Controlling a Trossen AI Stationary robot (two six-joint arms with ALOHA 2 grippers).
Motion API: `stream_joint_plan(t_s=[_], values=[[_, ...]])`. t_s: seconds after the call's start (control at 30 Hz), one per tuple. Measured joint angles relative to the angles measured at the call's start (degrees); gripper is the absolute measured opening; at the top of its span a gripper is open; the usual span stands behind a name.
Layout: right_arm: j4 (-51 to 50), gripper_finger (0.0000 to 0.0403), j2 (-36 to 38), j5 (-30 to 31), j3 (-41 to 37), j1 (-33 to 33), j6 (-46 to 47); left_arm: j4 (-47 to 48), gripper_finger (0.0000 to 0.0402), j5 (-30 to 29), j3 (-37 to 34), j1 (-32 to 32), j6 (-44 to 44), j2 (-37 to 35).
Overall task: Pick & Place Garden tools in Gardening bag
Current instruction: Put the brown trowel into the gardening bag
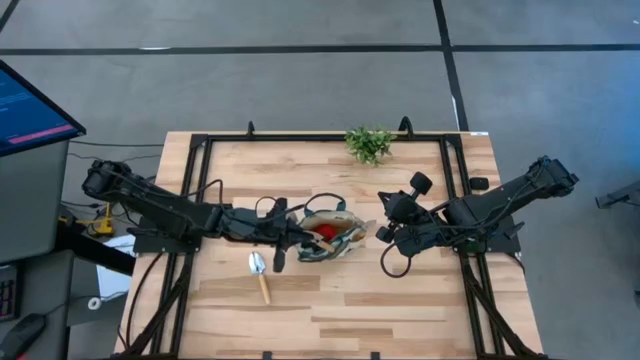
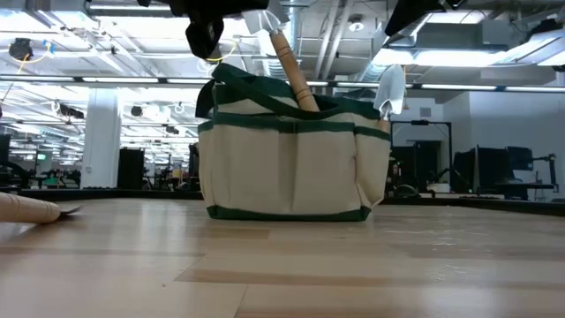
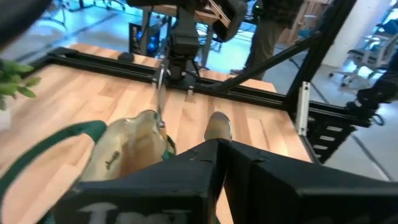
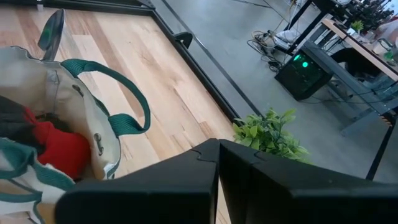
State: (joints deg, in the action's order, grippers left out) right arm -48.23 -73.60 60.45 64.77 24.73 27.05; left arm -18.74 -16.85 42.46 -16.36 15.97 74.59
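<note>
Bag [image 1: 333, 238] mid-table, mostly loaded; both grippers [image 1: 290, 240] [image 1: 385, 232] shut, left holding a wooden-handled tool, right empty; next: left bags it, then fetches trowel [image 1: 259, 273] toward front edge

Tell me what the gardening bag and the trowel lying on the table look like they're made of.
The gardening bag looks like woven fabric, probably canvas: matte khaki panels with stitched pockets and dark green webbing trim, its loop handles flopping softly. The trowel seems to have a bare metal blade, silvery with a slight sheen, and a light, unpainted wooden handle, though its grain can't be seen.
</note>
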Motion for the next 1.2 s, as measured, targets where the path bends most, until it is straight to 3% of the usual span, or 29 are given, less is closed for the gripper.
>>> stream_joint_plan(t_s=[0.33, 0.5, 1.03, 1.2], values=[[0.0, 0.0, 0.0, 0.0, 0.0, 0.0, 0.0, 0.2, 0.0001, 0.3, 0.0, -0.2, 0.7, -0.8], [-0.2, 0.0, 0.0, -0.1, 0.0, 0.0, 0.0, 0.3, 0.0001, 3.7, 1.4, -0.9, 0.6, -1.0], [-0.2, 0.0, 0.0, -0.4, 0.0, 0.0, 0.0, 0.4, 0.0001, 3.0, 2.5, -4.0, 2.4, 1.5], [-0.2, 0.0, 0.0, -1.8, 0.0, 0.0, 0.0, 0.5, 0.0001, -5.1, 2.5, -3.8, 2.4, 3.7]])
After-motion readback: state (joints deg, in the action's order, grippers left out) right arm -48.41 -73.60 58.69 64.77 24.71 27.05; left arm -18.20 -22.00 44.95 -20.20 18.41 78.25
